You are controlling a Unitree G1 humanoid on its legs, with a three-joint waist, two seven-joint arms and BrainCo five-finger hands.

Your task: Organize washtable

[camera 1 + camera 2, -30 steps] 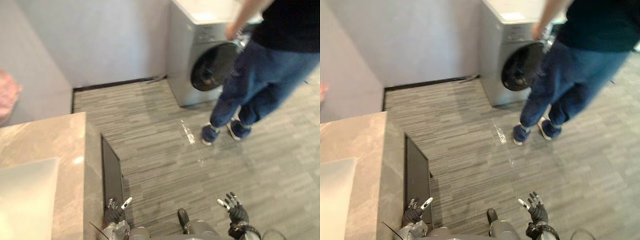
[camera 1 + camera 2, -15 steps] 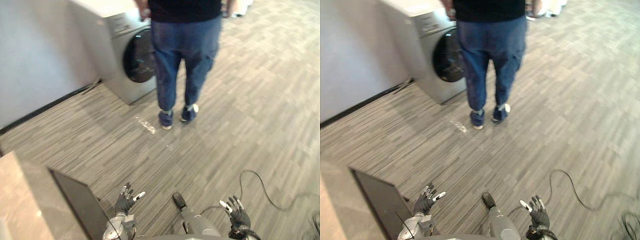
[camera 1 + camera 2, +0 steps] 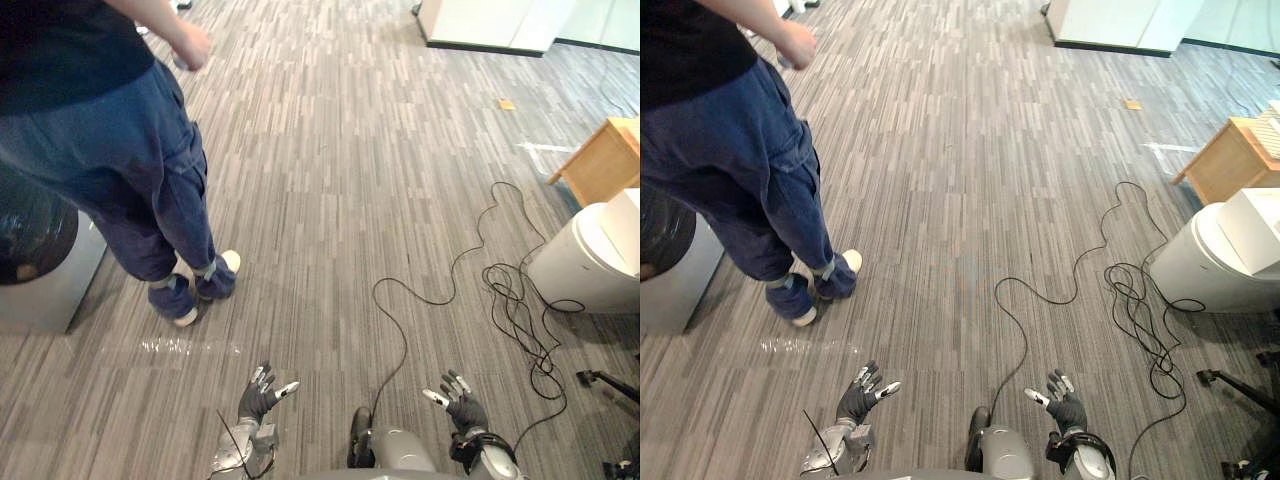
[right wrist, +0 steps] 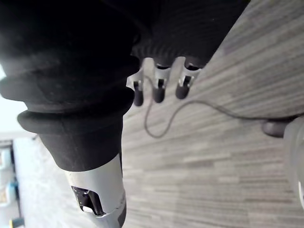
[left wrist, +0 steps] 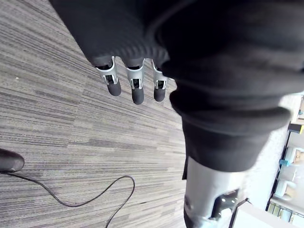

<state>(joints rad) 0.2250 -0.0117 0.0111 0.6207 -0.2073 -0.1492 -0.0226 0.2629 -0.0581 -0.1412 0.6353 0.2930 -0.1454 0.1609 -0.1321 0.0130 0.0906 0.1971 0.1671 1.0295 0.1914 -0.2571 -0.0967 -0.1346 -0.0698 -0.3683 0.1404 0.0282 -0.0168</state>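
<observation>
My left hand (image 3: 262, 393) hangs low over the grey striped floor, fingers spread and holding nothing. My right hand (image 3: 460, 405) is at the same height on the other side, also open and empty. In the left wrist view straight fingers (image 5: 135, 88) point at bare floor. The right wrist view shows relaxed fingers (image 4: 159, 90) above the floor as well. A silver washing machine (image 3: 35, 270) with a dark round door stands at the left edge.
A person in blue trousers (image 3: 120, 190) stands on the left, just in front of the washing machine. A white round bin (image 3: 590, 255) and a wooden piece of furniture (image 3: 600, 160) stand on the right. A white cabinet (image 3: 490, 22) is at the far end.
The camera has swung to the right: the stone counter and its dark panel have left the picture, and the washing machine and person now sit at the left. Both hands stay open.
</observation>
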